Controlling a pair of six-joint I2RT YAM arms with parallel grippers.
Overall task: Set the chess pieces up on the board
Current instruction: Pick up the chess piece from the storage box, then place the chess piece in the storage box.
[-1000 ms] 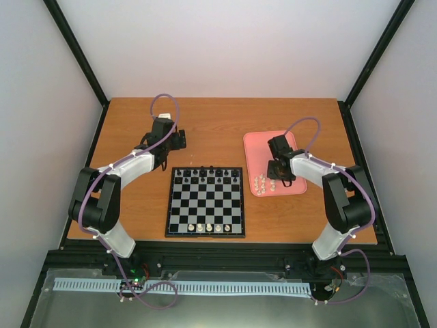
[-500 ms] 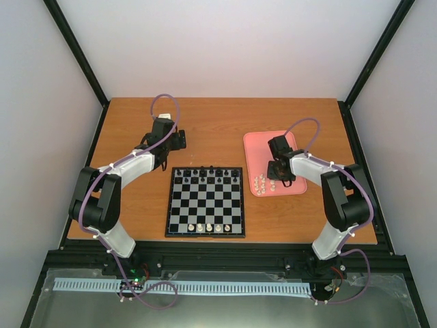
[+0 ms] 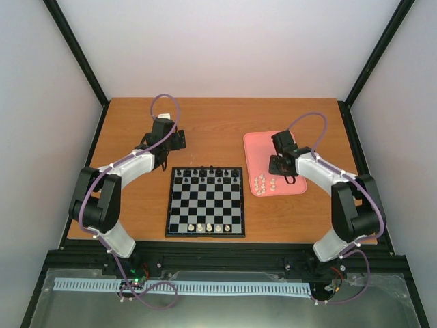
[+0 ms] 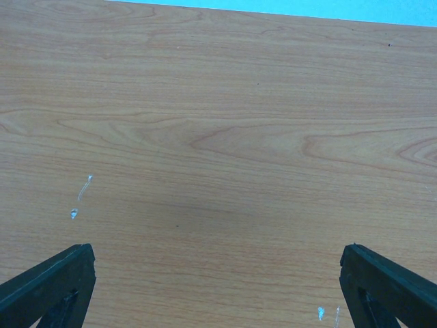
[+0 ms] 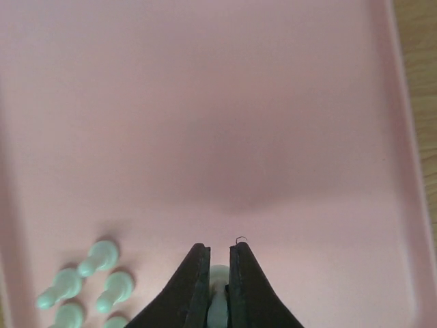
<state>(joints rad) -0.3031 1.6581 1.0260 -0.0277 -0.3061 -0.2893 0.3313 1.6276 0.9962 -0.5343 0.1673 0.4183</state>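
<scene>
R pincer (image 5: 218,247) is clamped on one white piece (image 5: 218,281), low over the pink tray (image 5: 218,102); spare pieces (image 5: 95,277) lie near. I'd lift straight up, no tilt, then cross to the board (image 3: 205,201). L pincer (image 4: 215,254) is wide apart over the table (image 4: 218,102).

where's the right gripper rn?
Top view: the right gripper hangs over the pink tray, right of the board, just beyond the loose white pieces. Its wrist view shows it shut on one white piece.
</scene>
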